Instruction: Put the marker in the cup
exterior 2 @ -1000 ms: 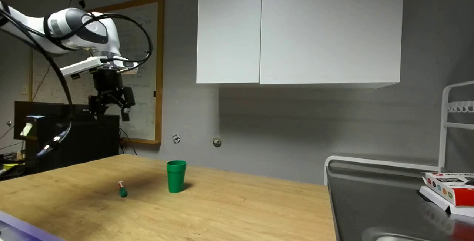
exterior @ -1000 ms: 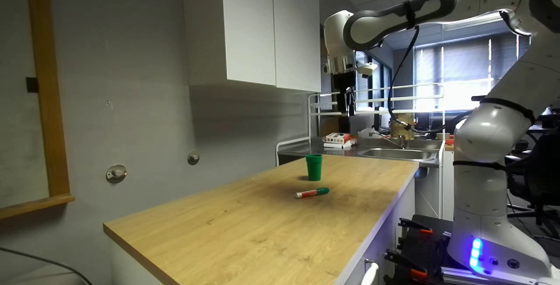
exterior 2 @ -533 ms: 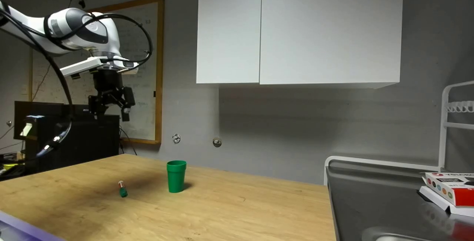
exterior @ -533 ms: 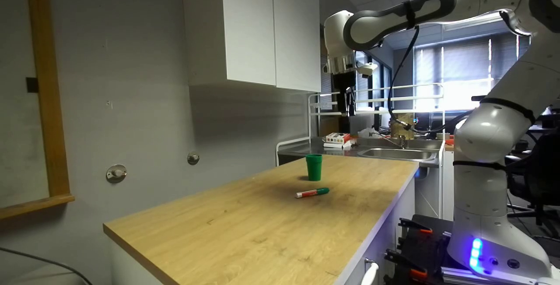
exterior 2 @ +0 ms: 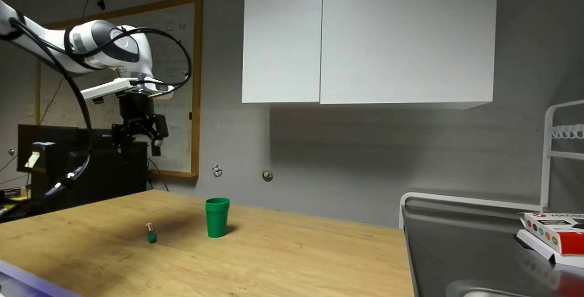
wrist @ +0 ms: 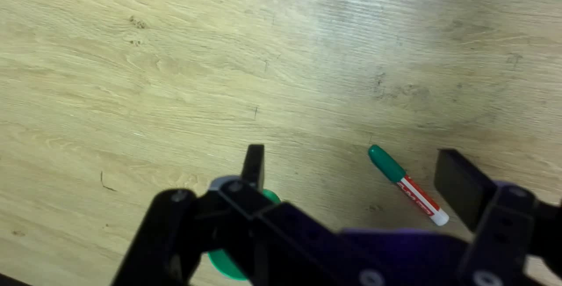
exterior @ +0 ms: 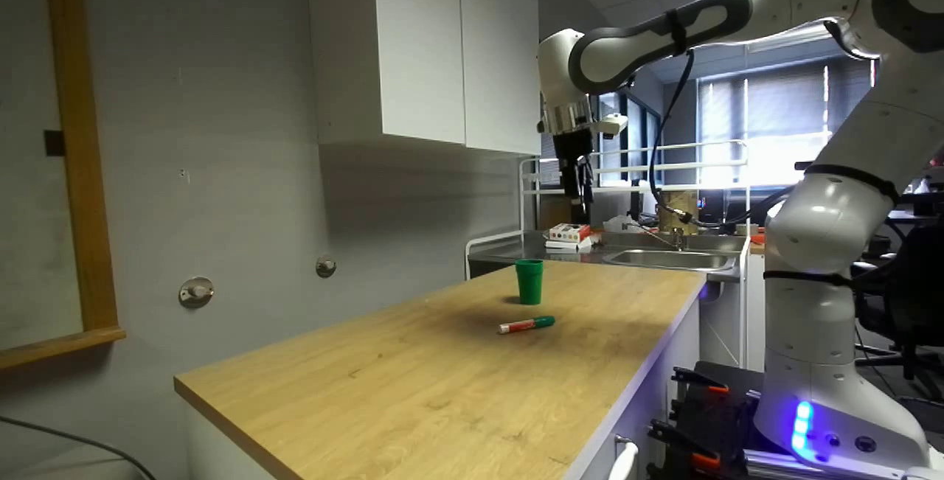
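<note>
The marker, red and white with a green cap, lies on the wooden countertop in both exterior views [exterior: 526, 324] [exterior 2: 151, 233]. The green cup stands upright close to it in both exterior views [exterior: 529, 282] [exterior 2: 217, 218]. My gripper [exterior 2: 138, 148] is open and empty, well above the countertop; it also shows in an exterior view [exterior: 577, 207]. In the wrist view my gripper [wrist: 352, 152] has its fingers wide apart. The marker [wrist: 408, 185] shows between them, nearer the right finger. The cup [wrist: 226, 264] is mostly hidden behind the left finger.
White wall cabinets [exterior: 424, 52] hang above the far part of the countertop [exterior: 413, 384]. A sink [exterior: 667, 259] and a red and white box [exterior 2: 556, 231] lie past its end. A white rack [exterior 2: 545, 160] stands beside the sink.
The arm held still at first, then moved my gripper a little lower, with a slight sideways shift and tilt. The marker and cup have not moved.
</note>
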`<state>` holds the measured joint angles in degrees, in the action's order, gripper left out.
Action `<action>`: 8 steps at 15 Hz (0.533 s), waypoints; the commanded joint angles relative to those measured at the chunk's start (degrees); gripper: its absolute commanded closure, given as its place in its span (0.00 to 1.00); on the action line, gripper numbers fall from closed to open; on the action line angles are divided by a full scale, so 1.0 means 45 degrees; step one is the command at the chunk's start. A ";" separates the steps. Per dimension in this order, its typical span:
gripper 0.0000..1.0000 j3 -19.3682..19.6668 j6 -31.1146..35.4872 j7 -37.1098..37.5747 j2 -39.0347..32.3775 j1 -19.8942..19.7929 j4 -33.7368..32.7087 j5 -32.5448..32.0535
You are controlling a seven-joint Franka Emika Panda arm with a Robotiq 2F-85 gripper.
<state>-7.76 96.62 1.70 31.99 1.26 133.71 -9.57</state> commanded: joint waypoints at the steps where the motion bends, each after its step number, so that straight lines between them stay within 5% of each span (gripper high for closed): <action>1: 0.00 -0.0044 -0.0003 0.0116 -0.1325 0.0348 -0.0753 -0.0149; 8: 0.00 -0.0248 0.1117 -0.1048 -0.3745 0.1276 -0.1715 -0.0113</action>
<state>-8.64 100.26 0.35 20.47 5.36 129.20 -9.57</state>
